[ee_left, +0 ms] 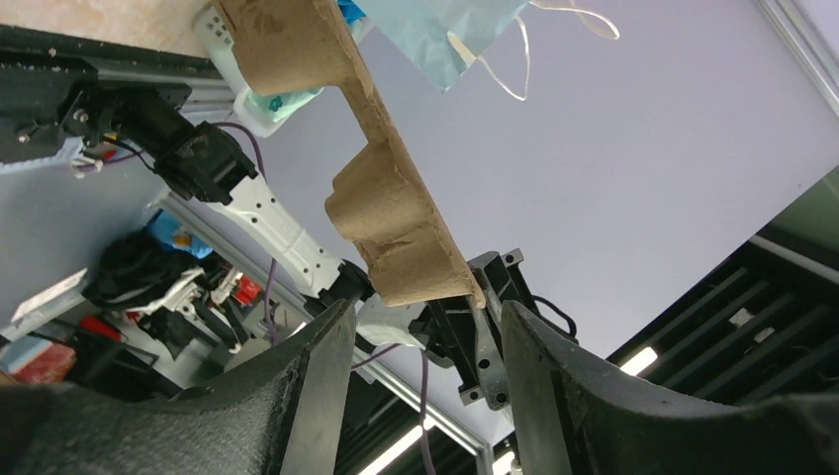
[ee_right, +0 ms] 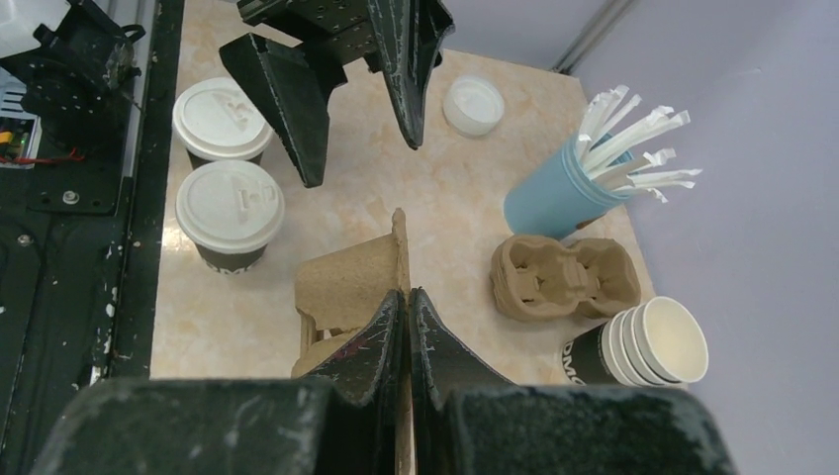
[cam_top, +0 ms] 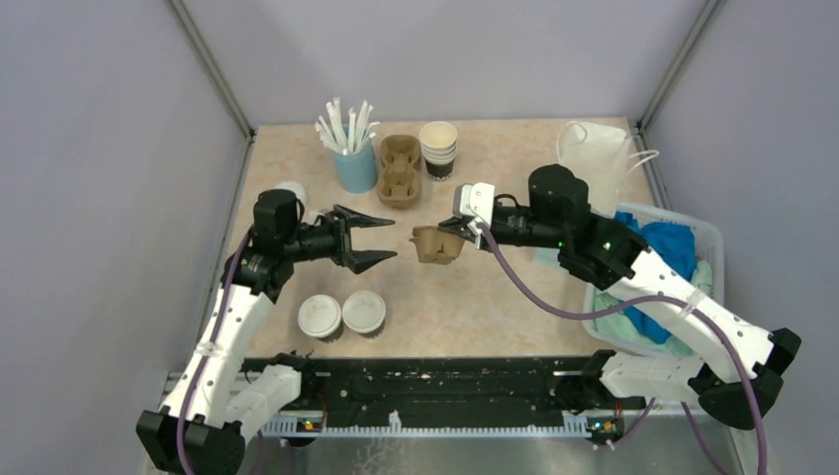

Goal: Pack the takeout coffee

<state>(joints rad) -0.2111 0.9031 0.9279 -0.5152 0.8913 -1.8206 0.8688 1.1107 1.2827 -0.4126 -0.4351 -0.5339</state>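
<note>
Counting, we find two lidded cups [cam_top: 364,312] by the table's [cam_top: 495,287] near edge; right gripper [cam_top: 450,233] clamps one carrier [cam_top: 433,245], left gripper [cam_top: 394,237] spread apart.

Black cups [cam_top: 320,318] — white lids [cam_top: 364,311], tan carrier [cam_top: 436,244], marbled beige table [cam_top: 495,297]

The left arm [cam_top: 230,332] and right arm [cam_top: 693,319] have white links with black joints and bases. A purple cable [cam_top: 542,306] runs along each. Black gripper fingers [ee_right: 287,99] look scuffed.

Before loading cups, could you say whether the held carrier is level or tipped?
Tipped: the right gripper pinches the carrier by its vertical rim.
</note>
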